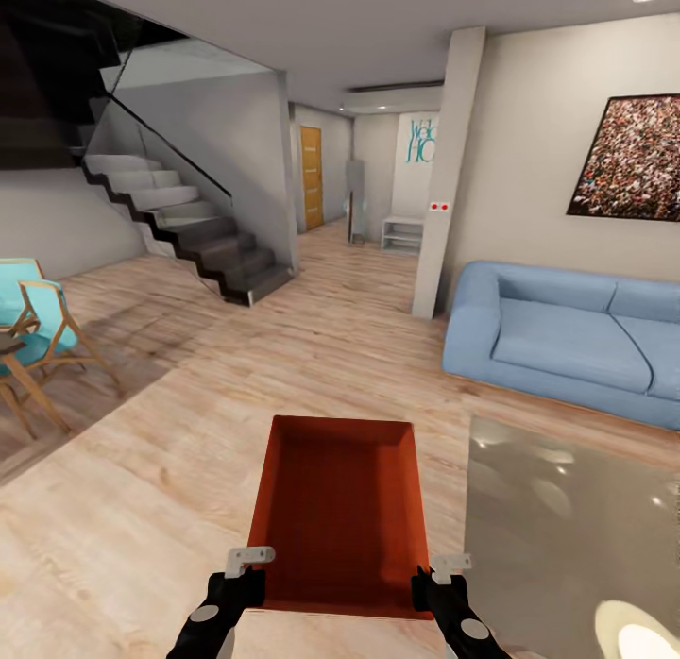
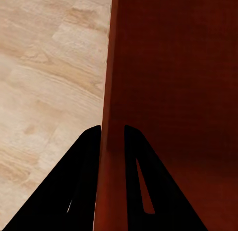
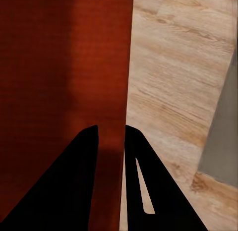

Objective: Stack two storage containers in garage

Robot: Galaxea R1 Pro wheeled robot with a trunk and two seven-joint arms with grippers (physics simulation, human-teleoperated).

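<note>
You carry one red bin [image 1: 338,513] at six o'clock, held above the wood floor [image 1: 132,470]; its near corners sit behind your arms. Your left gripper [image 2: 112,142] pinches its left wall, your right gripper [image 3: 110,142] its right wall. A blue sofa [image 1: 567,343] sits at two o'clock, cut off by the frame; stairs [image 1: 189,225] at eleven.

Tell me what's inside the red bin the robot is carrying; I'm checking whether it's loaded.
The storage container shows only its bare rust-red bottom and walls, with nothing lying inside. The left gripper and right gripper clamp its side walls. Its underside is hidden.
</note>
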